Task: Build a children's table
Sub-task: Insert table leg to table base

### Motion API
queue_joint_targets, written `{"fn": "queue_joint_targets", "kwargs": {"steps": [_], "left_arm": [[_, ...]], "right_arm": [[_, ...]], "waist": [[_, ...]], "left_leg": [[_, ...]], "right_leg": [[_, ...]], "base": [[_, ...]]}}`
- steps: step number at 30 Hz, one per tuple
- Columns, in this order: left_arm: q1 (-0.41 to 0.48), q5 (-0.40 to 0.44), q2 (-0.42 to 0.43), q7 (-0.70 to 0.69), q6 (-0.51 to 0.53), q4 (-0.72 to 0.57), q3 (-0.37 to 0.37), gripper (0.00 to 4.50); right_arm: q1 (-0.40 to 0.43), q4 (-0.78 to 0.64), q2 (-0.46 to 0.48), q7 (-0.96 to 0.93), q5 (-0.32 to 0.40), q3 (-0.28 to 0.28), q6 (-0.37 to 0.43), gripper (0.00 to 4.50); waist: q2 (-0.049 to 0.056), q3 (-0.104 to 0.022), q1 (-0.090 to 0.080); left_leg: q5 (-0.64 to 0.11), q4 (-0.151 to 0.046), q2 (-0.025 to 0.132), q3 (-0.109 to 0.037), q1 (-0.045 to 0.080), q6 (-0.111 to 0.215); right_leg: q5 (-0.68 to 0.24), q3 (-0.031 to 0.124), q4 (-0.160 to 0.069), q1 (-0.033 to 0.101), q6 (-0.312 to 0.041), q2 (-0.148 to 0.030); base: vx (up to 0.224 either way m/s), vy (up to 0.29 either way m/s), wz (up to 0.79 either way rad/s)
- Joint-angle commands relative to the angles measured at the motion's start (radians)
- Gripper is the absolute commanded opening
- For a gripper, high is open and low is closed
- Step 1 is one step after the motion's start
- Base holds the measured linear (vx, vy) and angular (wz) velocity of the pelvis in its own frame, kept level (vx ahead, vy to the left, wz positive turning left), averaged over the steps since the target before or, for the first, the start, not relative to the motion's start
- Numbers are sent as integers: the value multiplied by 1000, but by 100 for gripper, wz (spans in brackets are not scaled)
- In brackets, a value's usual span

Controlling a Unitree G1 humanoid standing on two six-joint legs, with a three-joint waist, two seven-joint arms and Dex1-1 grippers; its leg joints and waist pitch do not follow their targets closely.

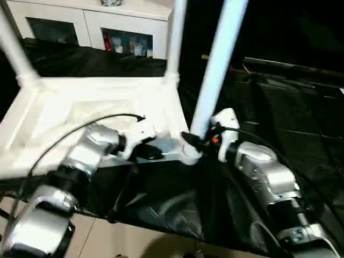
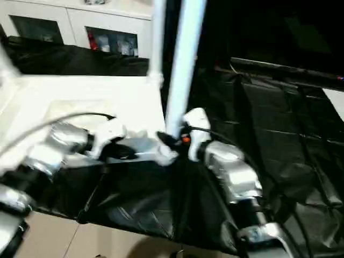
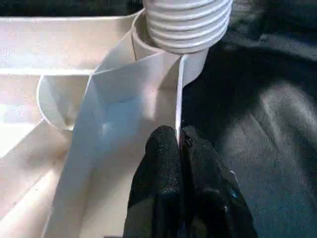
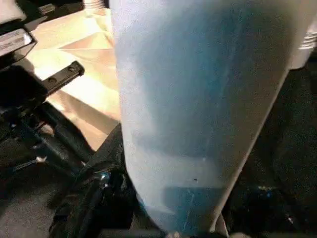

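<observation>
The white tabletop (image 1: 80, 107) lies upside down on a black sheet, ribs facing up. Two white legs stand in its far corners, one at the left (image 1: 13, 51) and one at the right (image 1: 176, 37). A third leg (image 1: 217, 64) leans to the right over the near right corner, and its threaded end (image 3: 188, 25) sits at that corner's socket. My right gripper (image 1: 194, 141) is shut on this leg near its lower end. My left gripper (image 1: 153, 152) is shut on the tabletop's thin rim just beside that socket, with its fingers (image 3: 163, 168) pinching the edge.
A white cabinet (image 1: 91, 21) with glass doors stands behind the tabletop. The crumpled black sheet (image 1: 279, 107) covers the surface to the right. The surface's near edge drops to a light floor (image 1: 107, 236) below my forearms.
</observation>
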Motion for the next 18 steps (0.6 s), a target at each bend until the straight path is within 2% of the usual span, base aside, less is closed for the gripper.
{"fn": "queue_joint_targets", "kwargs": {"steps": [1, 2, 4, 5, 6, 7, 9, 11, 12, 13, 14, 16, 17, 18], "left_arm": [[50, 18, -5, 30, 48, 14, -18, 0], [66, 0, -14, 34, 33, -16, -5, 0], [74, -7, -12, 20, 31, -33, -5, 0], [77, -9, -10, 13, 33, -39, -7, 45], [79, -12, -10, 13, 30, -42, -4, 56], [83, -18, -10, 18, 28, -46, 3, 56], [84, -17, -5, 18, 22, -47, 3, 70], [82, -15, 2, 18, 11, -38, 6, 86], [82, -14, 4, 19, 12, -38, 9, 86], [80, -12, 9, 16, 11, -33, 11, 95], [74, -8, 16, 10, 9, -26, 11, 95], [70, -5, 21, 7, 7, -20, 12, 99], [69, -5, 22, 6, 7, -19, 12, 99], [63, -6, 22, 6, 4, -12, 14, 99]], "right_arm": [[-25, 26, 5, 5, -5, -1, -18, 189], [-47, 73, 14, 7, -12, -3, -42, 189], [-56, 95, 17, 9, -15, -4, -55, 189], [-57, 99, 17, 9, -15, -4, -57, 189], [-62, 107, 19, 10, -15, -8, -62, 189], [-73, 129, 22, 11, -14, -20, -75, 189], [-78, 139, 22, 14, -11, -26, -81, 189], [-87, 159, 21, 16, -6, -35, -90, 189], [-90, 166, 21, 17, -5, -36, -93, 189], [-92, 174, 21, 20, -6, -36, -97, 189], [-96, 188, 20, 28, -8, -34, -104, 189], [-98, 199, 20, 34, -9, -33, -111, 189], [-98, 201, 20, 35, -9, -33, -113, 189], [-98, 206, 19, 40, -11, -32, -115, 189]], "waist": [[4, -57, 6], [-2, -57, 3], [-4, -57, 0], [-2, -57, 1], [-2, -57, 0], [-6, -59, 0], [-4, -62, 1], [-5, -63, 0], [-5, -62, 1], [0, -62, 2], [-1, -61, 1], [2, -59, -1], [-1, -59, -4], [0, -59, -3]], "left_leg": [[-109, -83, 26, 2, -16, 20], [-125, -85, 27, 2, -16, 19], [-137, -85, 26, 2, -15, 16], [-139, -86, 26, 2, -13, 16], [-138, -86, 26, 2, -13, 17], [-127, -86, 27, 2, -16, 17], [-92, -84, 27, 4, -15, 25], [-90, -84, 26, 4, -16, 31], [-89, -83, 25, 5, -17, 31], [-89, -84, 26, 5, -16, 31], [-95, -84, 25, 5, -17, 30], [-118, -86, 25, 3, -18, 24], [-131, -86, 25, 3, -17, 21], [-138, -87, 24, 3, -17, 19]], "right_leg": [[-346, 41, -72, 66, -168, -72], [-357, 40, -73, 64, -166, -71], [-370, 39, -75, 63, -162, -70], [-366, 40, -76, 60, -161, -70], [-359, 41, -75, 61, -161, -70], [-331, 41, -71, 63, -167, -70], [-262, 42, -64, 64, -185, -69], [-251, 40, -62, 66, -193, -69], [-253, 41, -63, 67, -192, -69], [-252, 41, -63, 66, -192, -70], [-258, 41, -65, 66, -191, -69], [-292, 40, -68, 67, -184, -70], [-316, 40, -71, 66, -176, -70], [-335, 41, -74, 66, -169, -70]], "base": [[0, 0, 0], [0, 0, 0], [0, 0, 0], [0, 0, 0], [0, 0, 0], [0, 0, 0], [0, 0, 0], [0, 0, 0], [0, 0, 0], [0, 0, 0], [0, 0, 0], [0, 0, 0], [0, 0, 0], [0, 0, 0]]}}
